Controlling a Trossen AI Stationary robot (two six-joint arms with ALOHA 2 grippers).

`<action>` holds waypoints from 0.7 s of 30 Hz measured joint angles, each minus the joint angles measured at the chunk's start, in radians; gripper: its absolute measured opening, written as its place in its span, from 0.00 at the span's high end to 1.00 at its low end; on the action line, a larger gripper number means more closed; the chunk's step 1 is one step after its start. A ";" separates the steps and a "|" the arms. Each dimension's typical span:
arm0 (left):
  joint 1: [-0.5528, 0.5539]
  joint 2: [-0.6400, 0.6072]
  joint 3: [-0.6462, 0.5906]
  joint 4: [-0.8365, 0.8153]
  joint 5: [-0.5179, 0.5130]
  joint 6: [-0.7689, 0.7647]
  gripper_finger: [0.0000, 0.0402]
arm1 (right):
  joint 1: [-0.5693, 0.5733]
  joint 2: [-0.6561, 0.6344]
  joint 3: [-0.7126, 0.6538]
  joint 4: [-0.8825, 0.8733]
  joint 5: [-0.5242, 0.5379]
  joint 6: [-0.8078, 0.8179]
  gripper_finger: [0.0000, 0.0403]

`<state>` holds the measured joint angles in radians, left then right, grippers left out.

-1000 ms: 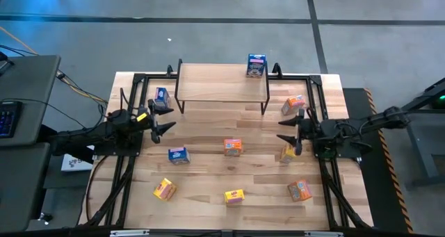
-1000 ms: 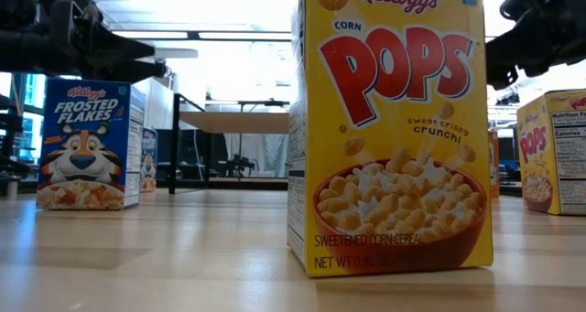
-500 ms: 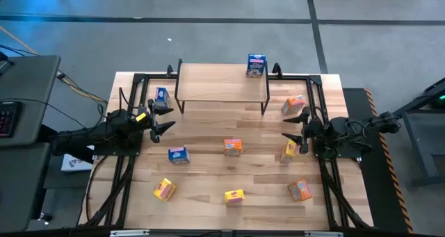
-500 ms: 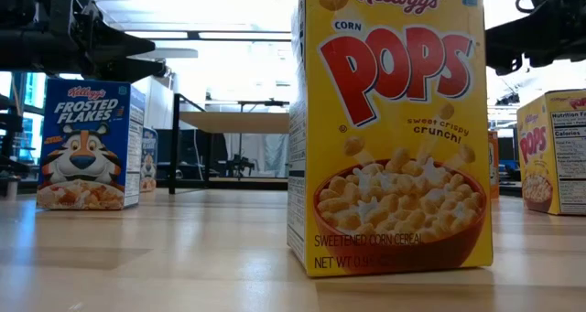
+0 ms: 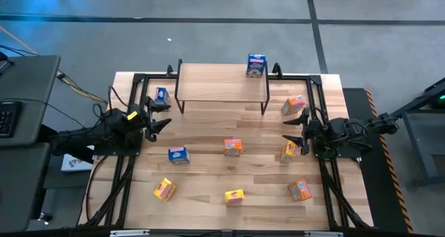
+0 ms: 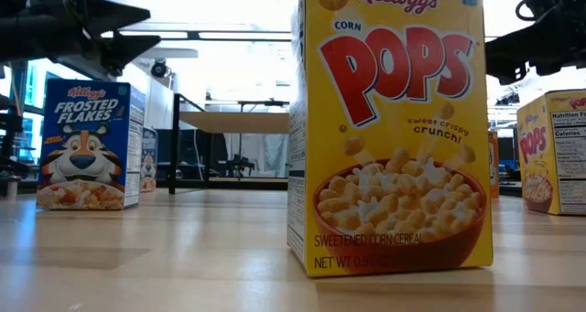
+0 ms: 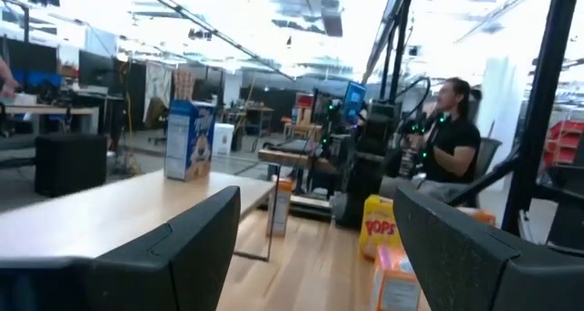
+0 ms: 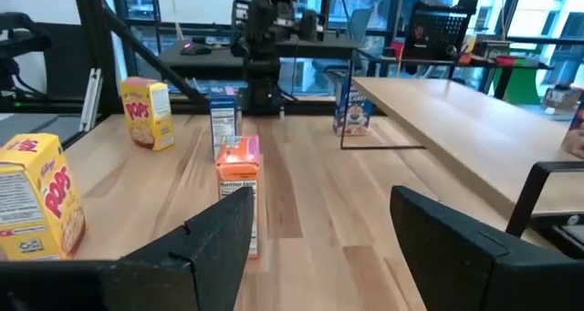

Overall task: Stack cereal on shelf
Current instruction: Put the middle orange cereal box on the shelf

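Shelf (image 5: pixel 221 82) holds one blue box (image 5: pixel 256 65) at its right end; eight cereal boxes remain scattered on table (image 5: pixel 208 136). Left gripper (image 5: pixel 157 116) and right gripper (image 5: pixel 297 131) hover empty, fingers apart. Pick step: right should descend on yellow box (image 5: pixel 288 152) beside it

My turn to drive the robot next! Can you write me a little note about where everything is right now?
Left gripper: open, empty, above the table's left side.
Right gripper: open, empty, beside a yellow box.
Done: one blue box stands on the shelf.
Left: eight boxes on the table, two blue, three yellow, three orange, still need shelving.
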<state>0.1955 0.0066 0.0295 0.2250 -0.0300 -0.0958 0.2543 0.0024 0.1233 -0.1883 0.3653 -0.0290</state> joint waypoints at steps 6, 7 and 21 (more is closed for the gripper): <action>0.000 0.010 0.086 -0.109 0.000 0.003 0.30 | 0.000 0.007 -0.046 0.029 -0.003 0.029 0.38; 0.000 0.019 0.104 -0.138 0.000 0.003 0.30 | 0.000 0.007 -0.046 0.037 -0.007 0.021 0.38; 0.000 0.330 0.382 -0.309 0.027 -0.010 0.30 | 0.000 0.007 -0.046 0.034 0.009 0.003 0.38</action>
<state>0.1955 0.3366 0.4111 -0.0845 -0.0032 -0.1056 0.2539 0.0097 0.0769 -0.1544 0.3744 -0.0258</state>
